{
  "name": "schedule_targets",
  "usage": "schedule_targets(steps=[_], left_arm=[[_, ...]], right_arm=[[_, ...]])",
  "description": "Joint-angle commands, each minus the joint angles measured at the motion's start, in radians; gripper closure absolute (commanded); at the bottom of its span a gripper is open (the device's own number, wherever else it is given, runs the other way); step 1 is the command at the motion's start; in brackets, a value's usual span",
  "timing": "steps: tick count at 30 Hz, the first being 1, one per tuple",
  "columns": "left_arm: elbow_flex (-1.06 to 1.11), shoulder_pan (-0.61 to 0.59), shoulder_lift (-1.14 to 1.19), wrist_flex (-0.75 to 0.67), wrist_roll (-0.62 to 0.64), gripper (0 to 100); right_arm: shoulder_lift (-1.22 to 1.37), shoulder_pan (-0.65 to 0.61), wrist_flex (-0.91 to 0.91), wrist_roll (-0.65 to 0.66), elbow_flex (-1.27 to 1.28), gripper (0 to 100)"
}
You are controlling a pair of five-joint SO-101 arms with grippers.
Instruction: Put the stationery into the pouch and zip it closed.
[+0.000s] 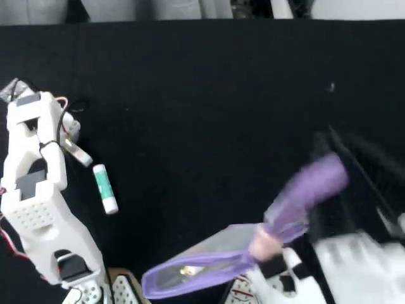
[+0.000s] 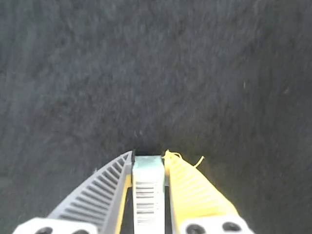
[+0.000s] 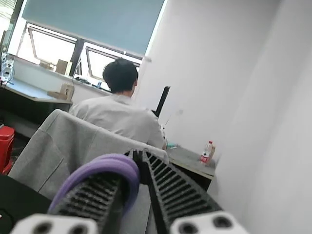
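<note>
Black cloth covers the table, with two robot arms at its near edge.

Judging by the layout, the task is at an early stage. No stationery can be made out inside the pouch, and its zip is undone.

The left claw is clenched on a white stick with a barcode label. The stick's long axis runs straight out between the two fingers, and its pale green end sits level with the fingertips above bare cloth.

A green-and-white tube lies flat on the table, near this claw but apart from it, on the side facing the pouch. Its long axis runs roughly alongside the left arm.

The right claw is clamped on one end of the purple pouch. The pouch trails away from the claw towards the left arm's base, with its long axis on a slant. Its open mouth is at the far end from the claw, and a small yellowish glint in the opening cannot be identified.
</note>
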Motion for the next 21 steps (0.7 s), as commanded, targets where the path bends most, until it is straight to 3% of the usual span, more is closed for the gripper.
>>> schedule_targets(steps=[1,5,9,13,21], left_arm=[[-0.186,0.016,-0.018,0.155,-0.002,97],[-0.398,0.019,-0.018,0.358,-0.003,97],[-0.740,0.061,-0.038,0.606,-0.006,97],[-0.885,0.114,-0.184,0.612,-0.041,97],[-0.799,0.265,-0.715,0.612,-0.043,97]], right_arm=[[0.076,0.008,-0.114,-0.015,0.116,98.7],[0.054,0.011,-0.164,-0.015,0.176,98.7],[0.015,0.012,-0.164,-0.015,0.180,98.7],[-0.013,0.012,-0.163,-0.015,0.183,98.7],[-0.081,0.012,-0.155,-0.015,0.185,98.7]])
